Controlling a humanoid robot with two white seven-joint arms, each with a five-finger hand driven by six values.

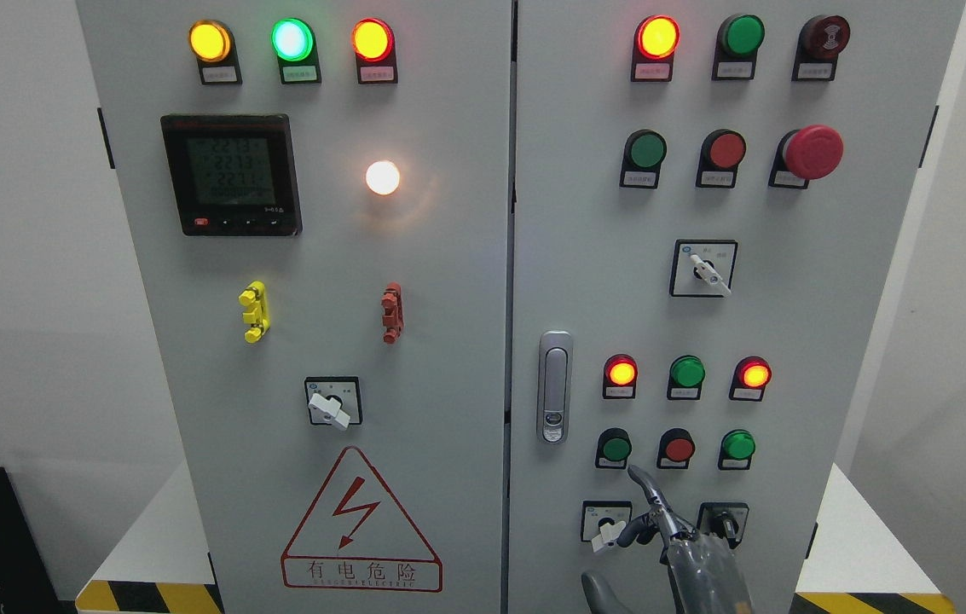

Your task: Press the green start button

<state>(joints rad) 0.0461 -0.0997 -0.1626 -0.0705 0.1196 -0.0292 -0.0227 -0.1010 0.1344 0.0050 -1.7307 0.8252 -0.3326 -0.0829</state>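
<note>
A grey control cabinet fills the head view. On its right door, the lower button row holds a dark green button [616,447], a red button [678,448] and a brighter green button [738,444]. My right hand [660,522] rises from the bottom edge in front of the door. Its index finger [643,481] is stretched up and to the left, with the tip just below and right of the dark green button. The other fingers are curled and hold nothing. I cannot tell whether the tip touches the panel. The left hand is out of view.
Two rotary selector switches [606,522] [723,520] sit beside the hand. Above the button row are red, green and red indicator lamps [687,372]. A door handle [555,386] is to the left. A red mushroom stop button [812,152] is at the upper right.
</note>
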